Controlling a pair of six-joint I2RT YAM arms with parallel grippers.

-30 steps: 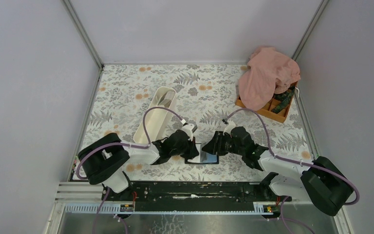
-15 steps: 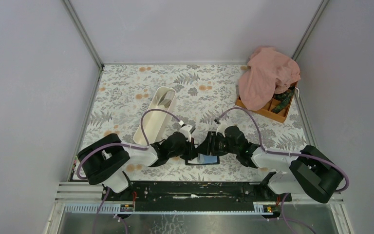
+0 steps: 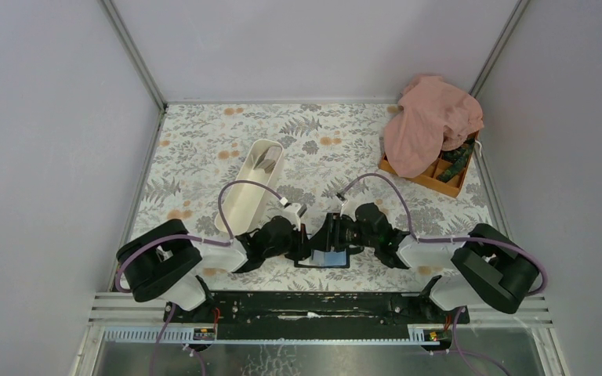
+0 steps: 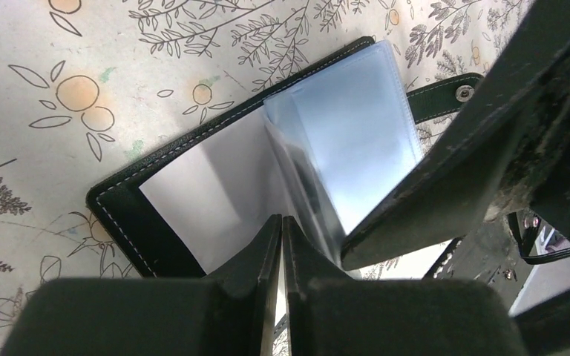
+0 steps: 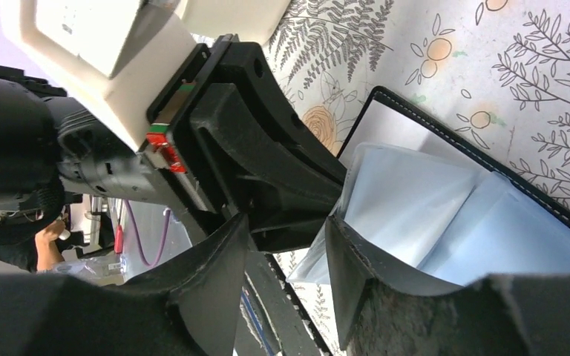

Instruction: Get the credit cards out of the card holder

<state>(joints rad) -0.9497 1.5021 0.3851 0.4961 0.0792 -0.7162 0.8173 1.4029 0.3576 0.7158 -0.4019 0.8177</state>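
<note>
Card holder (image 3: 331, 258) lies opened flat at 6 o'clock on the bench (image 3: 204, 149), just ahead of the arm bases. Its black cover is down so that the clear sleeves (image 4: 356, 126) stand up where you can reach them.

Your left fingers (image 4: 263, 252) come in from 8 o'clock and are clenched. They seem to nip the edge of one sleeve, though the contact is partly hidden. My guess is that this grip anchors the card holder and keeps the leaves apart.

Your right fingers (image 5: 215, 274) come in from 4 o'clock, spread apart and gripping nothing. A sleeve corner sits between them, well placed for drawing a card out.

Farther back, the white tray (image 3: 243, 200) waits at 10 o'clock, perhaps as the drop spot. The orange box (image 3: 439, 182) under the pink cloth (image 3: 431, 121) sits well clear at 2 o'clock.
</note>
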